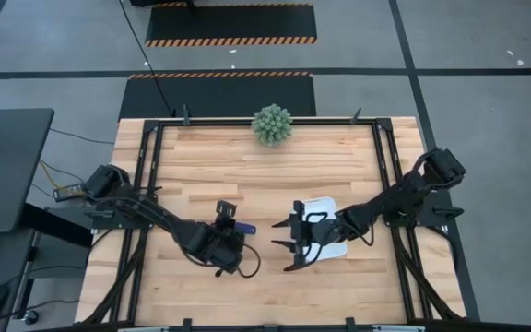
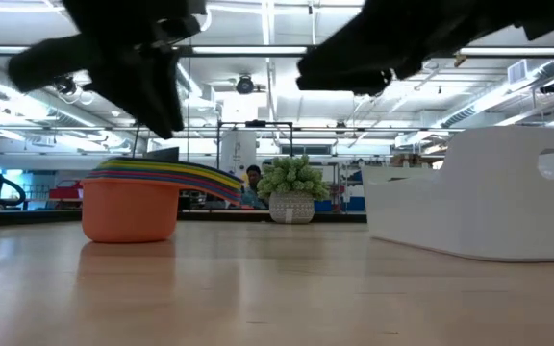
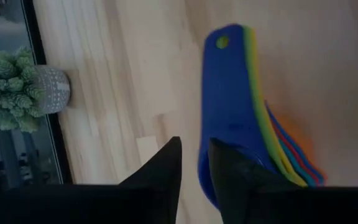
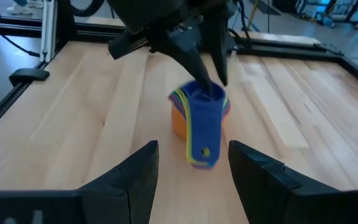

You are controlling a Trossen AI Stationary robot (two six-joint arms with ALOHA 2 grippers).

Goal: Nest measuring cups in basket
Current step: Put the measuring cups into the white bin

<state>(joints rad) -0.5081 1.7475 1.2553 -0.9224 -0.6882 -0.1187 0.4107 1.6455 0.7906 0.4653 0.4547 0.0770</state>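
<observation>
Item 1, counter (image 1: pixel 192 157): pale wood planks inside a black frame. I read it from the high view, left to right.

Item 2, left hand (image 1: pixel 231 224): over the counter's near-middle area, left of centre, directly above the measuring cups. In the right wrist view its two fingers (image 4: pixel 191 53) point down toward the top blue cup. In the left wrist view they stand close together, both still above the cup's rim.

Item 3, measuring cups (image 4: pixel 199 118): one nested stack standing on the counter, outside the basket and to its left. Orange cup at the bottom, blue on top, with green, yellow and red edges between. The handles fan out to one side; the blue handle has a hole near its end.

Item 4, right hand (image 1: pixel 289 244): hovering at the left edge of the basket, fingers spread wide and released, holding nothing, pointed toward the stack.

Item 5, basket (image 1: pixel 335 249): white tray, right of centre, mostly under the right arm.

Item 6, spiky green plant (image 1: pixel 272 124): in a pot at the far edge, centre.
</observation>
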